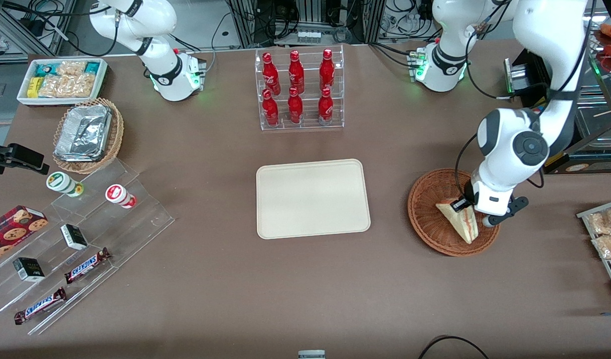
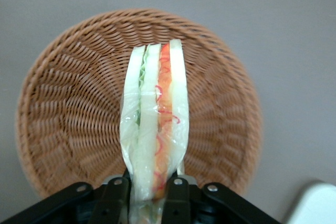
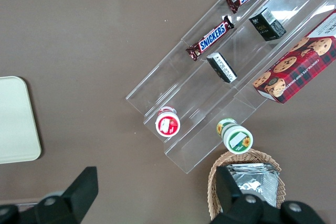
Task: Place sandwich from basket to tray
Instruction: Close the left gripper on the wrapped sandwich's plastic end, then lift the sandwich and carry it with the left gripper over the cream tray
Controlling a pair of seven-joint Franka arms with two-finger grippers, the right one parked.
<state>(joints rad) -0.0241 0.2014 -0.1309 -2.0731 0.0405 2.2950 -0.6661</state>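
The sandwich (image 1: 459,222), a clear-wrapped wedge of white bread with red-orange and green filling, is over the reddish-brown wicker basket (image 1: 427,214) at the working arm's end of the table. My left gripper (image 1: 466,205) is shut on the sandwich's end. In the left wrist view the gripper (image 2: 148,192) clamps the sandwich (image 2: 157,124) between its black fingers (image 2: 116,187), with the basket (image 2: 68,103) beneath. I cannot tell whether the sandwich still touches the basket. The cream tray (image 1: 313,199) lies bare at the table's middle, beside the basket; its corner shows in the wrist view (image 2: 315,203).
A clear rack of red bottles (image 1: 299,89) stands farther from the front camera than the tray. Toward the parked arm's end are a white snack bin (image 1: 61,80), a tan foil-tray basket (image 1: 88,134) and an acrylic display (image 1: 61,239). A snack rack (image 1: 607,234) sits beside the basket.
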